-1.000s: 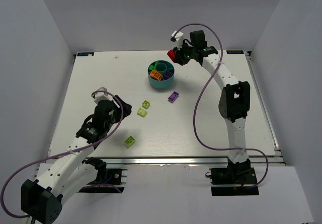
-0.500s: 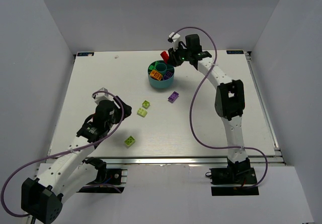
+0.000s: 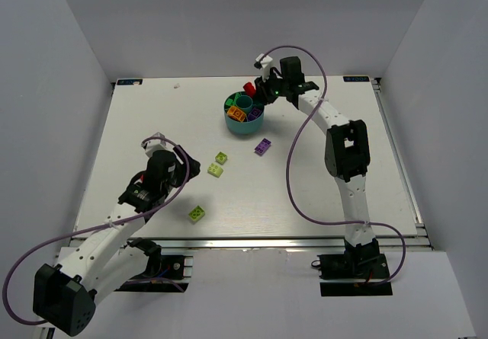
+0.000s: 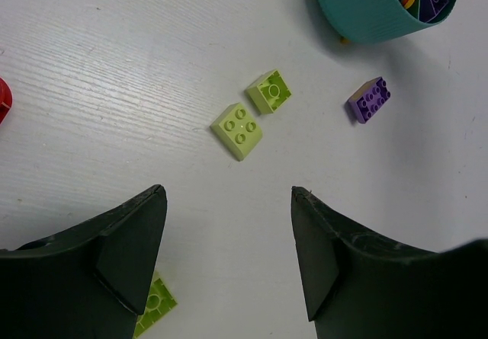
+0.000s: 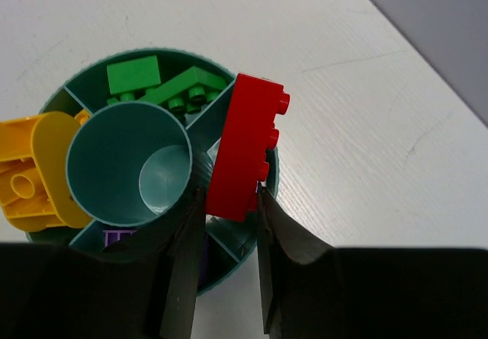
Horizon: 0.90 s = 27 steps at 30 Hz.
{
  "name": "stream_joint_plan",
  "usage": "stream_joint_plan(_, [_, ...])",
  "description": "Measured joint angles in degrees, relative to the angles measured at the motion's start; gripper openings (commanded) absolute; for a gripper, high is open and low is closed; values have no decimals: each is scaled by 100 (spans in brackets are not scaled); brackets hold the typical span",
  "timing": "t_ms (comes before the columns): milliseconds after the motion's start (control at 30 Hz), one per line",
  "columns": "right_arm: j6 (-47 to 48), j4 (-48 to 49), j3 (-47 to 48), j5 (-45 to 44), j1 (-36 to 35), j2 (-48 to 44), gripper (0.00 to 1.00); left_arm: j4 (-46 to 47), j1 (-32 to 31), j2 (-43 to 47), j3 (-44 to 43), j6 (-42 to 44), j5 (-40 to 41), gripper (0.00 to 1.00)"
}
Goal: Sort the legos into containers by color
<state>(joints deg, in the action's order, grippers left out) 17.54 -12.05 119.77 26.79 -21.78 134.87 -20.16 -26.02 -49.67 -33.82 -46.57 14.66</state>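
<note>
My right gripper (image 3: 256, 91) is shut on a red lego (image 5: 242, 152), held tilted over the far right side of the round teal bowl (image 5: 238, 254). Its compartments show green legos (image 5: 164, 84), a yellow one (image 5: 30, 171) and a purple one (image 5: 118, 237) around the central cup (image 5: 126, 164). On the table lie two lime legos (image 4: 242, 129) (image 4: 268, 91), a purple lego (image 4: 369, 99) and a third lime lego (image 3: 197, 214). My left gripper (image 4: 229, 194) hangs open above the table short of the lime pair, nothing between its fingers.
The third lime lego (image 4: 156, 305) lies beside my left gripper's left finger. A red piece (image 4: 2, 99) shows at the left edge of the left wrist view. Grey walls enclose the white table (image 3: 326, 180) on three sides.
My right gripper has carried the red lego leftward from beyond the bowl's right rim to over the bowl. The left arm has barely shifted.
</note>
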Motion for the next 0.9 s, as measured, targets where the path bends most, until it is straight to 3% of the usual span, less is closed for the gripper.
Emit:
stream_joint_plan(300, [63, 37, -192, 42, 0, 7, 57, -81, 0, 0, -122, 15, 44, 76])
stream_joint_plan(533, [72, 55, -557, 129, 46, -197, 61, -313, 0, 7, -402, 46, 284, 78])
stream_joint_plan(567, [83, 48, -634, 151, 55, -271, 62, -380, 2, 11, -450, 4, 352, 71])
stream_joint_plan(633, [164, 0, -754, 192, 72, -452, 74, -535, 9, 20, -542, -127, 483, 54])
stream_joint_plan(667, [267, 24, -885, 208, 72, -603, 82, -638, 22, 26, -590, -210, 566, 29])
stream_joint_plan(700, [409, 20, -1071, 229, 76, -817, 89, -739, 46, 33, -634, -337, 627, 18])
stream_joint_plan(767, [741, 293, -1714, 267, 76, -1379, 90, -938, 118, 42, -684, -457, 730, 4])
stream_joint_plan(867, [1167, 1038, -3095, 195, 76, -2470, 89, -1281, 348, 46, -697, -769, 802, 6])
stream_joint_plan(900, [1281, 1246, -3427, 164, 81, -2739, 83, -1414, 448, 44, -695, -848, 802, 31])
